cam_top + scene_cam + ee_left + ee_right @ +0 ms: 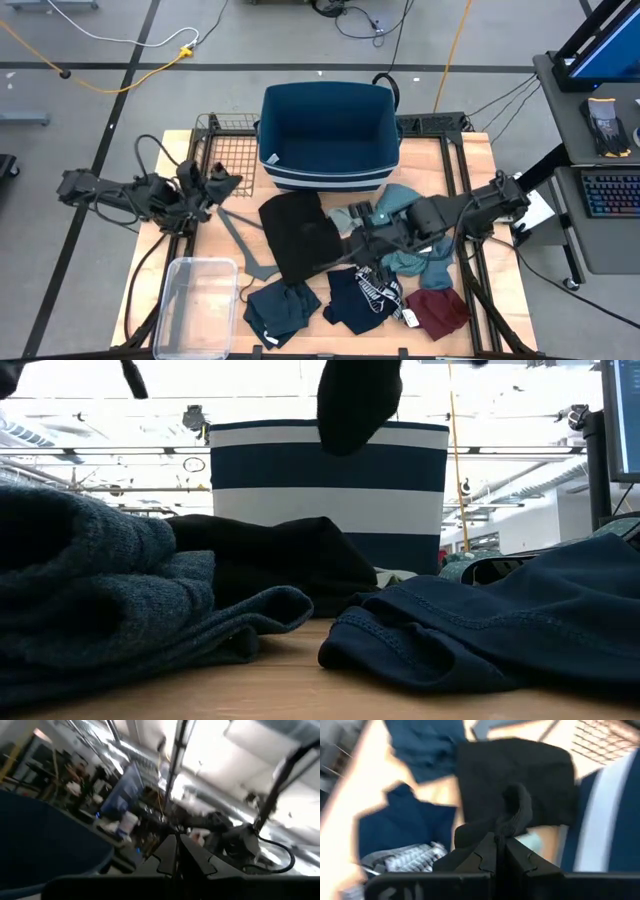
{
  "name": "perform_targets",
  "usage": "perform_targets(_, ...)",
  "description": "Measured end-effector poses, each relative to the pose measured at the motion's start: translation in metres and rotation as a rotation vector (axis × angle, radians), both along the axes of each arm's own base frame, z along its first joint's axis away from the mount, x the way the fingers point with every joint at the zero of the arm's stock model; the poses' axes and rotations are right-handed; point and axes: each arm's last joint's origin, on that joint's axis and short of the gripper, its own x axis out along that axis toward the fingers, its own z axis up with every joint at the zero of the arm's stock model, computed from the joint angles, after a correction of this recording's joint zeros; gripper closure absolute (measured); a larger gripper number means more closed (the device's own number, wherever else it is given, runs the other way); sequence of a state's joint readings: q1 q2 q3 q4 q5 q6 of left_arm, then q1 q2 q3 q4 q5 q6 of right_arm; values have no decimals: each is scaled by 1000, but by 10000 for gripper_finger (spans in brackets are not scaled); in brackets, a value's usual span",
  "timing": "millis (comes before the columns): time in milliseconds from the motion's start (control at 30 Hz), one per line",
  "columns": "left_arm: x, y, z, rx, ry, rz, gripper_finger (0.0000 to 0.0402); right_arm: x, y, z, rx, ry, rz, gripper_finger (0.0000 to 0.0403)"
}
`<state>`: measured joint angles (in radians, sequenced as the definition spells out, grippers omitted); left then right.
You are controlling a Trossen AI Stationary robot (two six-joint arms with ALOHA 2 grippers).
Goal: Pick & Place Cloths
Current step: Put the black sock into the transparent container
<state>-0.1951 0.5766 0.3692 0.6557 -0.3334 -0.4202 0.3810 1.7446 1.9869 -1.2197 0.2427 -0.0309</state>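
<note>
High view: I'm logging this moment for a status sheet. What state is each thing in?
Basket: upright, open, empty.
Clear tub: open, empty.
Left pincer: shut, holding nothing.
Right pincer: shut on dark cloth, lifted.
Black cloth: lying flat on the table.
Maroon cloth: crumpled on the table.

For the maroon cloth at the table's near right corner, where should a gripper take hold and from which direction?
Best guess: pinch the maroon cloth from straight above at its outer right edge. It lies flat and crumpled on the table, so raised folds offer a bite. Its left side meets the navy printed cloth and a white tag, so gripping there risks catching both.
</note>
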Motion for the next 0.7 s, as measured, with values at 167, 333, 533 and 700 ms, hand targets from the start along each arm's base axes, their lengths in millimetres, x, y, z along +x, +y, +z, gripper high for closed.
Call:
perform_targets(167, 29, -8, 16, 45, 94, -65, 380, 1, 2, 0, -221, -52, 39, 401)
perform_targets(333, 58, -15, 35, 101, 139, -115, 380, 6, 0, 5, -442, -101, 119, 401)
perform_targets(533, 90, -23, 56, 163, 152, -152, 347, 12, 6, 15, -730, -168, 226, 401)
perform_targets(700, 111, -28, 65, 220, 167, -149, 285, 19, 12, 26, -963, -210, 313, 401)
